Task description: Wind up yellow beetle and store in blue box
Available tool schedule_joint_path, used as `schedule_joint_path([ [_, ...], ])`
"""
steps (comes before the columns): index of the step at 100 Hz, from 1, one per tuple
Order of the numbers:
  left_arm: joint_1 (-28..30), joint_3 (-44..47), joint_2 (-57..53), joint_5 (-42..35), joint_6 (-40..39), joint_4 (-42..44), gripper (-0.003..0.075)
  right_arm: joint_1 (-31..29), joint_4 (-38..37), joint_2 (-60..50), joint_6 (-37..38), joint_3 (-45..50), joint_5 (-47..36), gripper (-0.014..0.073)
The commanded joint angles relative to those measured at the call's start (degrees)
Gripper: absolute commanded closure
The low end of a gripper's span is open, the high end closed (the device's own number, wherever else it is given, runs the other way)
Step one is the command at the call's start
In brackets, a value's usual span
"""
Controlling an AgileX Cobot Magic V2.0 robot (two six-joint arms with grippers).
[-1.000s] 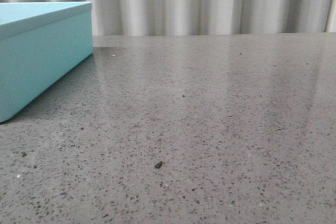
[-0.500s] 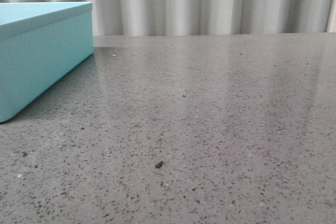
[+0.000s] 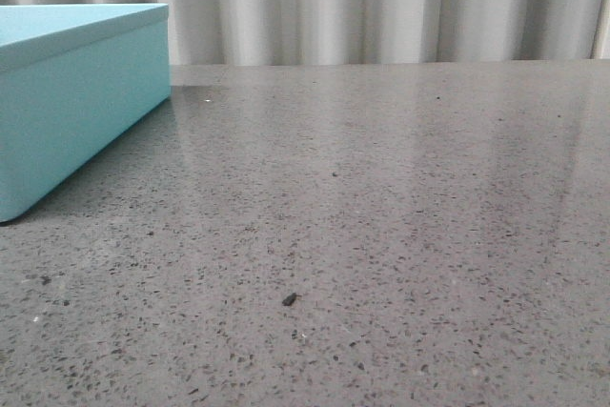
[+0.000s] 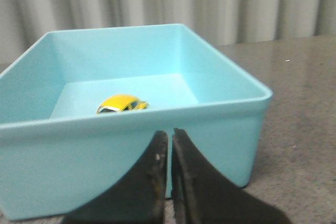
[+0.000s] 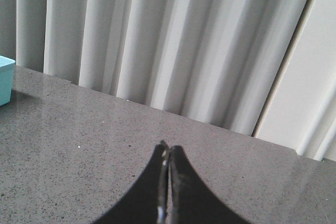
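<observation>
The blue box (image 3: 67, 102) stands at the far left of the table in the front view. In the left wrist view the blue box (image 4: 220, 66) is open at the top and the yellow beetle (image 4: 122, 103) sits on its floor. My left gripper (image 4: 169, 134) is shut and empty, just outside the box's near wall. My right gripper (image 5: 168, 149) is shut and empty above bare table, with a corner of the blue box (image 5: 5, 80) far off to its side. Neither gripper shows in the front view.
The grey speckled table (image 3: 381, 216) stretches across the front view. A small dark speck (image 3: 289, 299) lies near the front middle. A pleated pale curtain (image 3: 381, 7) hangs behind the table's far edge.
</observation>
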Motion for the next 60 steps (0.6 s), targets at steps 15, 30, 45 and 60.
schedule_joint_path([
  [15, 5.32, 7.39, 0.51, -5.59, -19.45, 5.83, 0.0741, 0.21, -0.44, 0.7, -0.52, -1.17, -4.97, 0.0645],
  [30, 5.57, 9.17, -0.12, -1.6, -24.67, 9.02, 0.0741, 0.21, -0.44, 0.7, -0.52, -1.17, -4.97, 0.0645],
  [45, 5.57, 9.17, -2.88, 1.04, -24.67, 9.03, 0.0741, 0.21, -0.44, 0.7, -0.52, -1.17, -4.97, 0.0645],
  [60, 5.57, 9.17, -3.24, 0.88, -24.67, 8.38, 0.0741, 0.21, -0.44, 0.7, -0.52, -1.17, -4.97, 0.0645],
])
